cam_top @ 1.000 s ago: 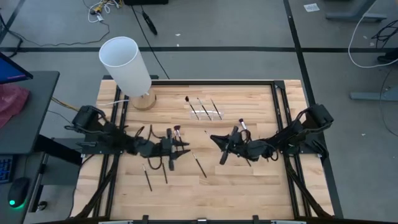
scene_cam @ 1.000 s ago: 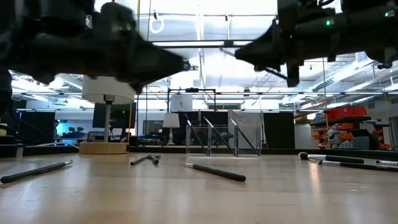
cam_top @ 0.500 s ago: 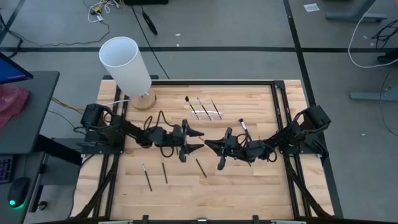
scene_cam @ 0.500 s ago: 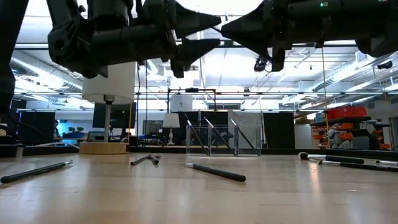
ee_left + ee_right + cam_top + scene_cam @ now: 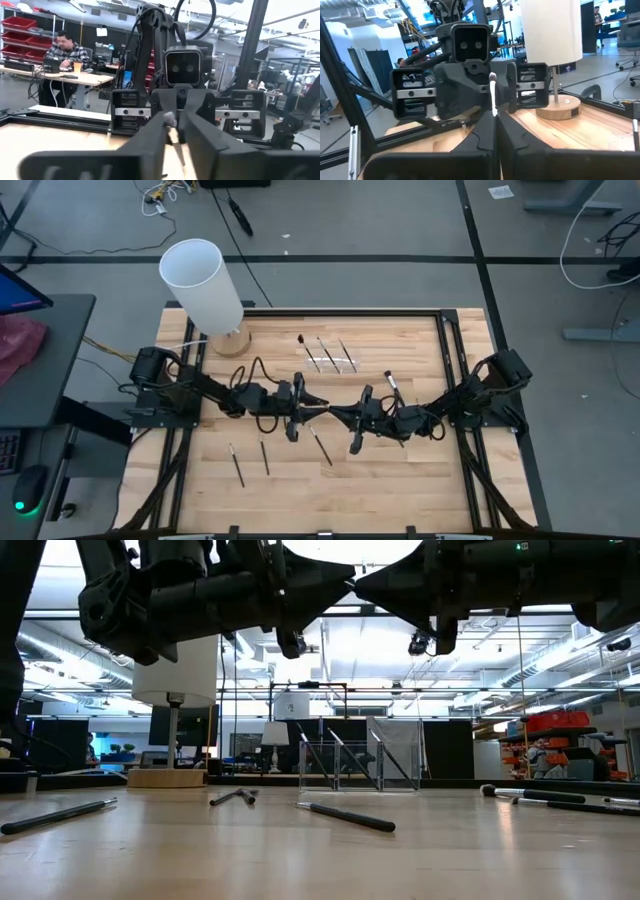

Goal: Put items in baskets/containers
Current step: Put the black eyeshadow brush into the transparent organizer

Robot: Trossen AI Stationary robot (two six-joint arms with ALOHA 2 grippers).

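Above the table's middle the two grippers meet tip to tip. The right gripper is clamped on a thin brush. The left gripper has its fingers narrowly apart around that brush's tip. Other brushes lie below, near the clear holder.

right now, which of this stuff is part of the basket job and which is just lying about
Job:
- brush pinched in the right gripper, which meets the left gripper above mid-table
- loose brushes on the table
- clear holder with stowed brushes

Lying about:
- white cylinder on its wooden base
- floor cables
- person at a desk
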